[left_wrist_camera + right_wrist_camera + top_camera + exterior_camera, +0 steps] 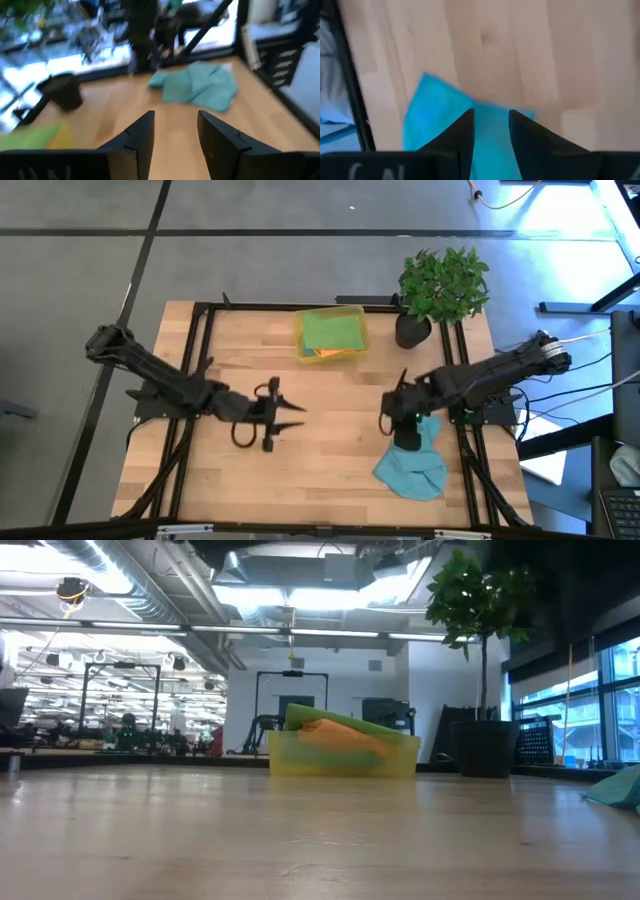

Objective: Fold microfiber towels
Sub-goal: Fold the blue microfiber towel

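Both arms reach inward over the wooden table (330,410) in the high view: the left gripper (285,417) hangs spread and empty, while the right gripper (404,432) hovers part open above a crumpled teal towel (415,465) near the right edge. Behind, the yellow bin (352,312) holds the green towel (332,332). Low view: an orange towel (340,733) shows inside the bin. Right wrist view: dark fingers (464,132) hang apart above teal cloth.

Teal-blue towel (415,465); green towel (332,332) in yellow bin (300,340).

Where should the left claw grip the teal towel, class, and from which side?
Grip the teal towel at its free edge nearest the table's middle, coming in from that side. It lies crumpled flat, and the right claw already sits over its far part. The left claw waits open at mid-table.
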You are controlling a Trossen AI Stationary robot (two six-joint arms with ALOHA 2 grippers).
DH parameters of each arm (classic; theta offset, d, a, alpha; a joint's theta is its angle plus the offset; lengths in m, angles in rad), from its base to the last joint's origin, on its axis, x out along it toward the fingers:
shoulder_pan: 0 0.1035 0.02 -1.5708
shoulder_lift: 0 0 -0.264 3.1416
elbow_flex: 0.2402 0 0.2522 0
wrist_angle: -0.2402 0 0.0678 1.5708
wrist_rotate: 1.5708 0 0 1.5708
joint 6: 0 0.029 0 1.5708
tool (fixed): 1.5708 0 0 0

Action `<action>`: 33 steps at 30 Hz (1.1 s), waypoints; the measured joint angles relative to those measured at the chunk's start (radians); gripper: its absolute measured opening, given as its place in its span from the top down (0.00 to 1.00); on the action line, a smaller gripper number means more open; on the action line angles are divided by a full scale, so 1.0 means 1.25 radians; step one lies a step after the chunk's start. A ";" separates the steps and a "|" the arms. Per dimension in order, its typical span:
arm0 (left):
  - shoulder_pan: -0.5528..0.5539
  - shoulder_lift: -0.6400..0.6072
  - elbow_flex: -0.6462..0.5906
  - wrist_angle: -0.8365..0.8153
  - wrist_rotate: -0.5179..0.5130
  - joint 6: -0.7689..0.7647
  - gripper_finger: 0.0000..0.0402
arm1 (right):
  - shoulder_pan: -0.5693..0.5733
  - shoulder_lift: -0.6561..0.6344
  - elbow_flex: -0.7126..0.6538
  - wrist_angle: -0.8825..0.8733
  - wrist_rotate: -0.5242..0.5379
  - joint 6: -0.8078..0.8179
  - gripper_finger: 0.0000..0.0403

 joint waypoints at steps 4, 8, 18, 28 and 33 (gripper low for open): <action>-0.038 0.027 -0.042 0.171 -0.022 0.049 0.65 | 0.041 0.020 -0.068 0.048 -0.065 0.077 0.67; -0.039 0.044 -0.047 0.228 -0.032 0.082 0.65 | 0.056 0.038 -0.147 0.146 -0.122 0.128 0.63; -0.032 0.045 -0.047 0.199 -0.033 0.070 0.65 | 0.055 0.086 -0.270 0.318 -0.213 0.155 0.58; -0.032 0.045 -0.047 0.182 -0.033 0.039 0.65 | 0.073 0.134 -0.281 0.431 -0.258 0.109 0.63; -0.032 0.045 -0.047 0.179 -0.033 0.034 0.65 | 0.076 0.170 -0.281 0.419 -0.290 0.092 0.79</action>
